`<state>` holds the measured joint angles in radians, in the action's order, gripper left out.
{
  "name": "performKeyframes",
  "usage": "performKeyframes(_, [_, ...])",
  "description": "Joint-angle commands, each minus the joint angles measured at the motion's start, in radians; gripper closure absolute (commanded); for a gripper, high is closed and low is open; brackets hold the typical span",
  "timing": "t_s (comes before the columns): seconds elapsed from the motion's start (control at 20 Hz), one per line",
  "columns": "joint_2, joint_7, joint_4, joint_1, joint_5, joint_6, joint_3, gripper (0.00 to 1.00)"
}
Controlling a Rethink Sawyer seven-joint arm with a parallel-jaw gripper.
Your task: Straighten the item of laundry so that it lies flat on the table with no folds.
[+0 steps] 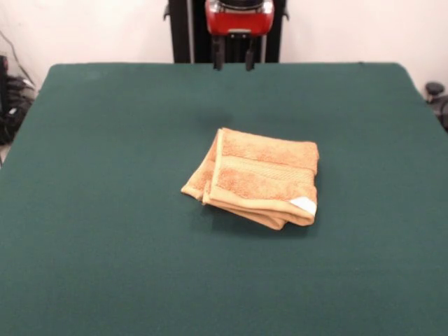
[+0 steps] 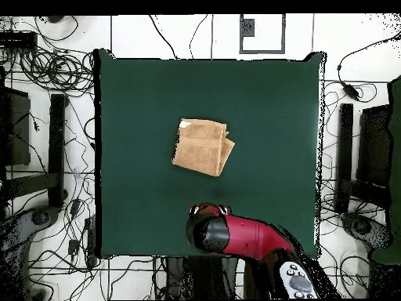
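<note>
A: Right, front view first. Where does the hand towel (image 1: 256, 176) sit?

B: On the green table (image 1: 105, 210), a little right of centre. It is folded over itself into a compact, roughly square bundle, several layers showing along its near and left edges. A woven border band runs across the top layer, and the small white tag (image 1: 304, 204) lies at the near right corner.

A: Gripper?

B: Gripper (image 1: 234, 59) hangs at the far edge of the table, well apart from the towel. Two dark fingers (image 1: 218, 56) point down below the red head, with a clear gap between them and nothing held. I log it as spread, empty.

A: Now overhead.

B: Towel (image 2: 203, 146) lies near the middle of the table (image 2: 266, 94), still a folded stack, one layer sticking out along its right side. The tag (image 2: 185, 123) shows at its upper left corner. The red arm (image 2: 243, 235) reaches in over the table's bottom edge, and the gripper (image 2: 208, 210) sits below the towel, not touching it.

A: Anything else?

B: Cables (image 2: 47, 55) tangle on the floor around the table.
</note>
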<state>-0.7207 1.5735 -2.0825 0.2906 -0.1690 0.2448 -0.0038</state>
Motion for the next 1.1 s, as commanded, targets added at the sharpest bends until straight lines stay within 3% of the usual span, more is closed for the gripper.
performKeyframes(0.05, [0.043,0.086,0.116,-0.008,-0.018,-0.022,0.092,0.0])
performKeyframes(1.1, [0.119,0.027,0.263,0.042,-0.017,0.042,0.159,0.0])
